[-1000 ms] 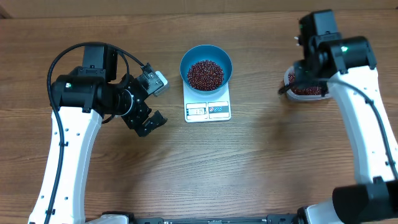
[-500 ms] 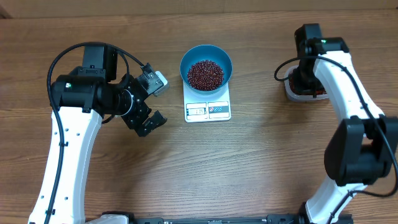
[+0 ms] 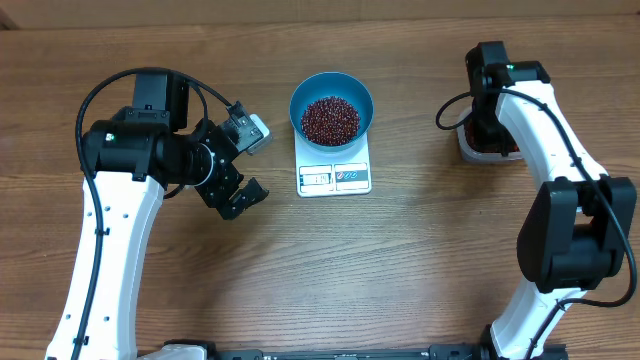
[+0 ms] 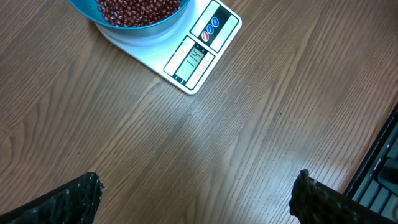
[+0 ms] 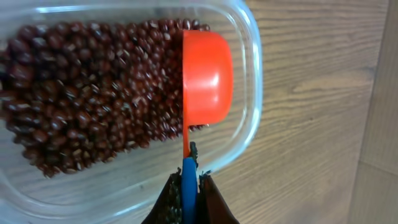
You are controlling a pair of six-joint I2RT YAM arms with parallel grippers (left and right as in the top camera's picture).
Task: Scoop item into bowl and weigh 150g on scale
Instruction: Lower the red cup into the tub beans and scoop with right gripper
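Note:
The blue bowl (image 3: 331,92) stands on the white scale (image 3: 334,175), holding a heap of dark red-brown beans (image 3: 330,119). In the left wrist view the scale (image 4: 196,59) shows a lit display, with the bowl (image 4: 134,28) behind it. My left gripper (image 3: 243,197) hovers open and holding nothing over bare wood left of the scale, its fingertips (image 4: 87,190) far apart. My right gripper (image 5: 188,180) is shut on the blue handle of a red scoop (image 5: 207,78). The scoop's cup lies on its side over beans (image 5: 93,93) in a clear tub (image 5: 252,93).
The clear tub (image 3: 466,150) sits at the table's right, mostly covered by my right arm (image 3: 530,110) in the overhead view. Bare wood lies between the scale and the tub. A black frame edge (image 4: 382,168) shows at the right of the left wrist view.
My right arm has come down and turned over the tub with the scoop. The left arm, bowl and scale have not moved.

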